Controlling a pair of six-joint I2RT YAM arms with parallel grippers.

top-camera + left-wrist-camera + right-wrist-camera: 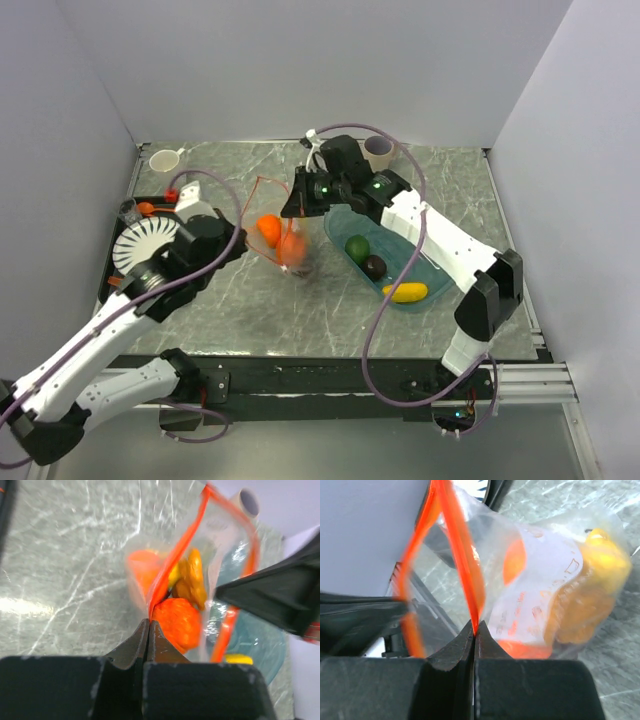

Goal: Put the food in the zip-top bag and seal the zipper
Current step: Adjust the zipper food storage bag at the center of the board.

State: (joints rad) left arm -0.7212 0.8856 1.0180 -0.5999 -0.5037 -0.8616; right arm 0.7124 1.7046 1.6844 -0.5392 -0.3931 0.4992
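The clear zip-top bag hangs open between my two grippers above the table. Its orange-red zipper strip outlines the mouth. Inside are an orange and orange bits; the left wrist view shows them with a yellow piece. My left gripper is shut on the zipper strip at the bag's left side. My right gripper is shut on the strip at the bag's right side. An avocado, a dark plum and a yellow corn cob lie in the teal bowl.
A white striped plate and orange cutlery sit at the left edge. A small white cup stands at the back left, a beige cup at the back behind the right arm. Walls close in three sides.
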